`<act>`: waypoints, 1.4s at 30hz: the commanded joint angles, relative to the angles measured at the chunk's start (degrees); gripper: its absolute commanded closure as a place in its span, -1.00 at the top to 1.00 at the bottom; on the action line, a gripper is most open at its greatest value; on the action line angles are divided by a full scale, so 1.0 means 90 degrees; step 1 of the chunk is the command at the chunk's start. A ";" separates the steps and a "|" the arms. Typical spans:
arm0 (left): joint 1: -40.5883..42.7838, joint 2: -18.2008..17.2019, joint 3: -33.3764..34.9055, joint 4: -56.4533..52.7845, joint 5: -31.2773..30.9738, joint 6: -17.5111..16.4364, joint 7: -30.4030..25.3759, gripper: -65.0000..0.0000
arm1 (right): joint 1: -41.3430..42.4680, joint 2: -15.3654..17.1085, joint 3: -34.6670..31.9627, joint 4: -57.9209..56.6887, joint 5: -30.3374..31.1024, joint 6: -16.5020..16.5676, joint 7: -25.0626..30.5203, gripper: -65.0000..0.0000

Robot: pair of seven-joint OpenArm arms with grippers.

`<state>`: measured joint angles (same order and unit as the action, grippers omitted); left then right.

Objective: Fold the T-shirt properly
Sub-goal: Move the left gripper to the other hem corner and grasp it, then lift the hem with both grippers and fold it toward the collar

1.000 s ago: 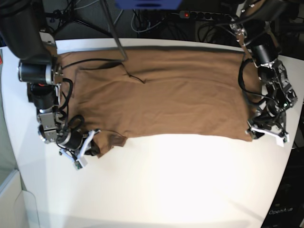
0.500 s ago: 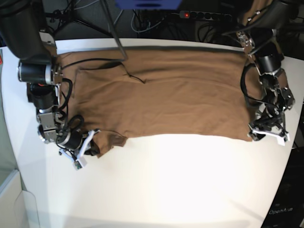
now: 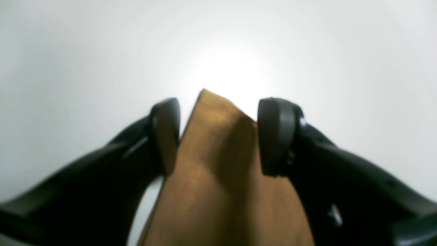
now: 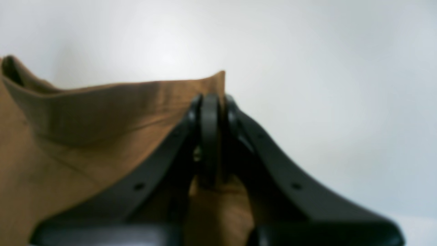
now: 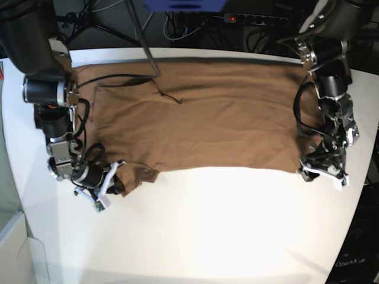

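Base view: the brown T-shirt (image 5: 201,115) lies flat, long axis nine to three o'clock. My right gripper (image 5: 109,180) pinches its seven o'clock corner; my left gripper (image 5: 314,171), jaws wide, straddles its four o'clock corner.

Strong overhead glare on the white table (image 5: 225,201) at lower centre of base view; both wrist views soft, blurred, with dim vignetted edges

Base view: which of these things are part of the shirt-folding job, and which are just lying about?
Part of the job:
- T-shirt
- right gripper, shut on a shirt corner
- left gripper, fingers straddling a shirt corner

Just lying about:
- black cable
- power strip
- metal stand leg
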<state>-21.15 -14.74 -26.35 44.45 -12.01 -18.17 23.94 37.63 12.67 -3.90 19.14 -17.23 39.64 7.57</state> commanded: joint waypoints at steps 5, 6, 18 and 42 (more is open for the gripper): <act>-0.0097 -0.0037 0.0002 0.0019 -0.0018 -0.0017 0.0187 -0.95 | 0.0171 0.0033 0.0009 0.0076 -0.0073 0.0040 -0.0065 -0.93; -0.0097 -0.0037 -0.0008 0.0019 -0.0018 -0.0017 0.0197 -1.00 | 0.0171 0.0033 0.0009 0.0076 -0.0073 0.0040 -0.0065 -0.93; 0.0127 0.0129 -0.0017 0.0849 -0.0038 -0.0037 0.0216 -0.93 | -0.0679 0.0073 0.0009 0.2059 -0.0092 0.0040 -0.0114 -0.93; 0.2130 0.0666 -0.0271 0.4522 -0.0224 -0.0086 0.1281 -0.93 | -0.3981 0.0219 0.1024 0.7569 -0.0092 0.0040 -0.0641 -0.93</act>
<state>-1.06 -7.99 -28.53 83.99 -13.72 -18.68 36.88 0.78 14.06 4.95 86.39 -19.07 40.42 0.80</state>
